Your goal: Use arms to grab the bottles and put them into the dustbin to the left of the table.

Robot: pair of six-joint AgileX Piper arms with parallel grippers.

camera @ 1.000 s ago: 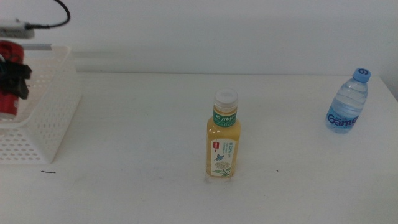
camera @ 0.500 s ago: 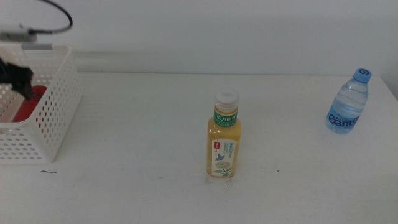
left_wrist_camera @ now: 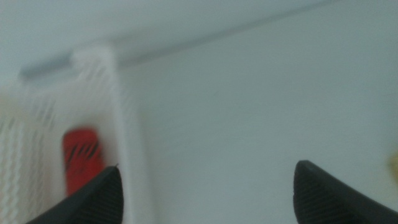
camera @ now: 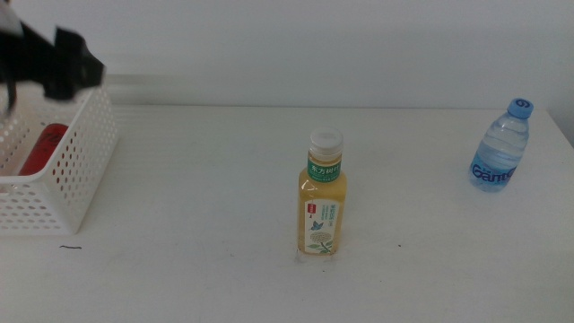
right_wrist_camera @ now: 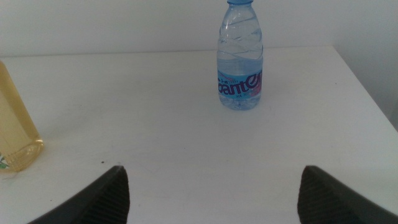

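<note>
Middle view: the left pincer [camera: 72, 67] is showing as a black blur above the far corner of the white dustbin [camera: 85, 170], at the tabletop's [camera: 206, 260] left edge. The red can [camera: 40, 150] is lying inside the dustbin. The tea bottle [camera: 324, 197] is standing upright mid-tabletop w/ white cap on; the water bottle [camera: 500, 148] is standing upright far right, well apart from it. The right arm isn't showing here.

Left wrist view: the left pincer [left_wrist_camera: 208, 193] is showing its jaws wide apart w/ nothing between them. The dustbin wall [left_wrist_camera: 124, 143] and red can [left_wrist_camera: 82, 158] are appearing blurred beyond.

Right wrist view: the right pincer [right_wrist_camera: 211, 190] is waiting, jaws spread apart and empty, facing the water bottle [right_wrist_camera: 240, 56] across bare tabletop; the tea bottle [right_wrist_camera: 15, 124] is sitting at the picture's edge.

Risks, as a judgement: both remaining bottles are tall and upright, so a jaw clipping one off-centre could be tipping it and sending it rolling. The water bottle is sitting near the tabletop's right edge and could be going over. A low carry could be catching the dustbin rim and shoving it.
</note>
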